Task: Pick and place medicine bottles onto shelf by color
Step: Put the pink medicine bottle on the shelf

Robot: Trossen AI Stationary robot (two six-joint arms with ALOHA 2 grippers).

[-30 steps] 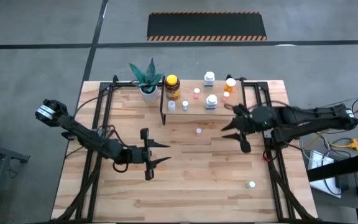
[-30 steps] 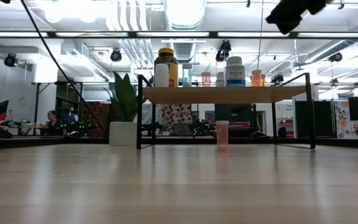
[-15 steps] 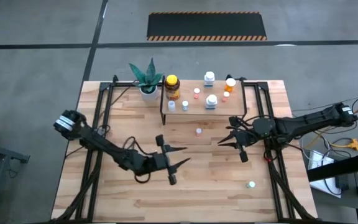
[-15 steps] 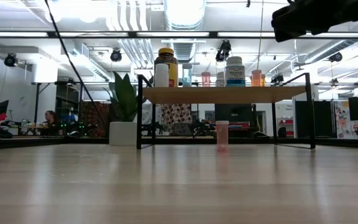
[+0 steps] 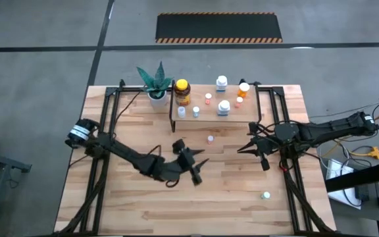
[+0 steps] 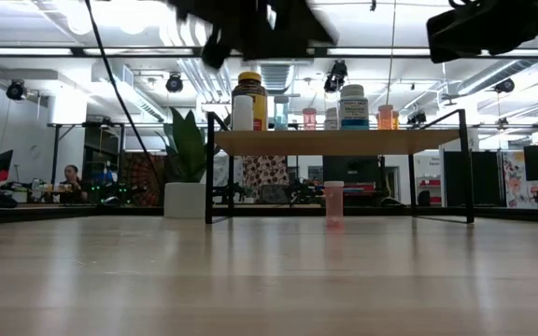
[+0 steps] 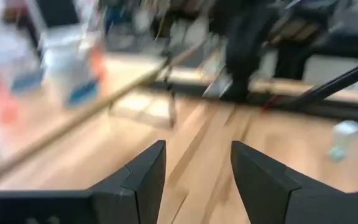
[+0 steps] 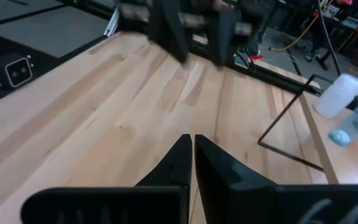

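Note:
The shelf (image 5: 216, 117) stands at the table's far middle on thin black legs and carries several bottles, among them the amber one with a yellow cap (image 5: 182, 92). It also shows in the low view (image 6: 339, 142). A pink-capped bottle (image 5: 210, 139) stands upright on the table just in front of the shelf (image 6: 333, 203). A green-capped bottle (image 5: 266, 195) stands near the table's right front. My left gripper (image 5: 198, 168) is open and empty over the table's middle, left of the pink-capped bottle. My right gripper (image 5: 254, 149) is shut and empty, right of that bottle.
A white pot with a green plant (image 5: 155, 84) stands left of the shelf. Black frame rails (image 5: 107, 131) run along both table sides. Bare wood (image 5: 229, 191) lies between the shelf and the near edge. A person (image 6: 71, 177) sits far behind the table.
My left gripper has swept toward the table's right edge, from the left half to the middle, staying open and above the table. My right gripper has drawn a little toward the near edge. No bottle has moved.

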